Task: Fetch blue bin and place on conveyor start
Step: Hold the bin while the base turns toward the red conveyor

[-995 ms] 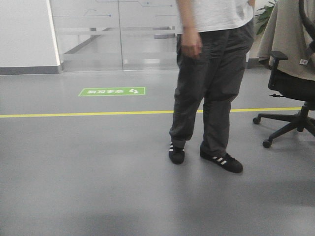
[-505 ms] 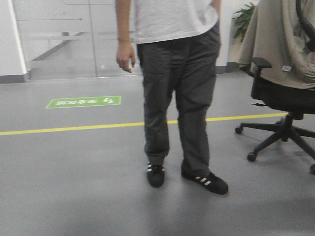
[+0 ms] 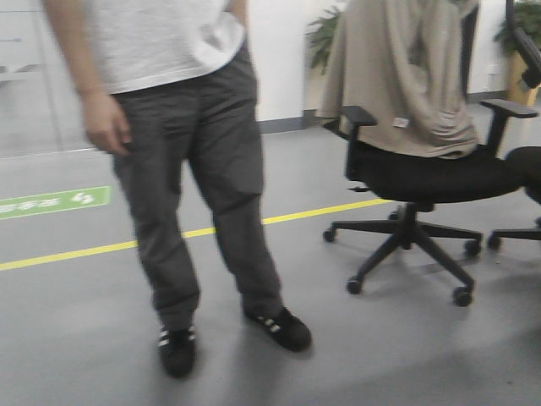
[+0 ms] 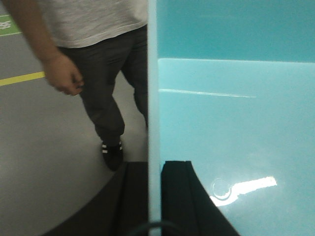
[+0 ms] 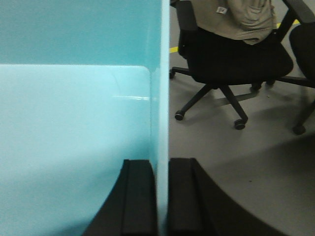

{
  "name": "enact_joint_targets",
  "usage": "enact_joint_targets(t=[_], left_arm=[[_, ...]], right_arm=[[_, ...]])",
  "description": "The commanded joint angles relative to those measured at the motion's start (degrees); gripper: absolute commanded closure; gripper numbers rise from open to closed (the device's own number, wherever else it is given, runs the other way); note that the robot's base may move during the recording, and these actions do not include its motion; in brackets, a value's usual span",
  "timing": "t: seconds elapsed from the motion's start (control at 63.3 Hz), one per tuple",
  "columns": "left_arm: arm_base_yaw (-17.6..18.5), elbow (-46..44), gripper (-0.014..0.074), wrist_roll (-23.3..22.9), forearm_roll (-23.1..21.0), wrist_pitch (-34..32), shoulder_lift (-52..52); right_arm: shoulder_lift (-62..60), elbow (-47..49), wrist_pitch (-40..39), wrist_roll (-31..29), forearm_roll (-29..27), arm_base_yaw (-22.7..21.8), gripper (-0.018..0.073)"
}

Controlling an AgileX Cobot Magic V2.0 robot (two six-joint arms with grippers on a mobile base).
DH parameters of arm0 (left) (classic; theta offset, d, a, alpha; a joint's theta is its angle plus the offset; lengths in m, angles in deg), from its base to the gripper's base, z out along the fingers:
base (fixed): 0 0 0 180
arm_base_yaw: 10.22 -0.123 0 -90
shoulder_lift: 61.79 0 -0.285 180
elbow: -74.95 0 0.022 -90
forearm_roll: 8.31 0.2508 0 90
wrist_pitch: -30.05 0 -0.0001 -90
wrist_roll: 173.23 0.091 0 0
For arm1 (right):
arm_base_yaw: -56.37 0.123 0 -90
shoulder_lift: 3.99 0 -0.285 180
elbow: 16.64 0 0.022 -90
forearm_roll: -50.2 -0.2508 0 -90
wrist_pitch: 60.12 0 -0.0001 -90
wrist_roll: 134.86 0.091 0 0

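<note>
We carry the bin [image 4: 221, 123], which fills the right of the left wrist view. Left gripper [image 4: 154, 169] and right gripper [image 5: 162, 167] each pinch 1 wall between 2 fingers, likely for a level carry. Person [image 3: 186, 169] stands ahead; conveyor unseen.

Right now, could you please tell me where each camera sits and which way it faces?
Exterior front view: low on the robot's front, facing ahead at a standing person and an office chair; no robot parts show.
Left wrist view: behind the left gripper, looking along it where it clamps a blue bin wall; person beyond.
Right wrist view: behind the right gripper, clamping the bin's opposite wall; chair beyond.
Shared: both wrist views show the bin.
</note>
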Motion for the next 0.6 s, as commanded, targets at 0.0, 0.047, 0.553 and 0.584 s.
enact_joint_targets(t=[0.0, 0.047, 0.553, 0.584], left_arm=[[0.09, -0.46, 0.0707, 0.14, 1.54, -2.53, 0.67], [0.09, -0.46, 0.0707, 0.14, 1.54, -2.53, 0.67], [0.09, -0.46, 0.0707, 0.14, 1.54, -2.92, 0.55], [0.09, -0.46, 0.0707, 0.14, 1.54, -2.92, 0.55]], right_arm=[[-0.41, 0.49, -1.48, -0.30, 2.23, -0.09, 0.0722], [-0.41, 0.49, -1.48, -0.30, 2.23, -0.09, 0.0722], [-0.41, 0.49, -1.48, -0.30, 2.23, -0.09, 0.0722], [-0.41, 0.49, -1.48, -0.30, 2.23, -0.09, 0.0722]])
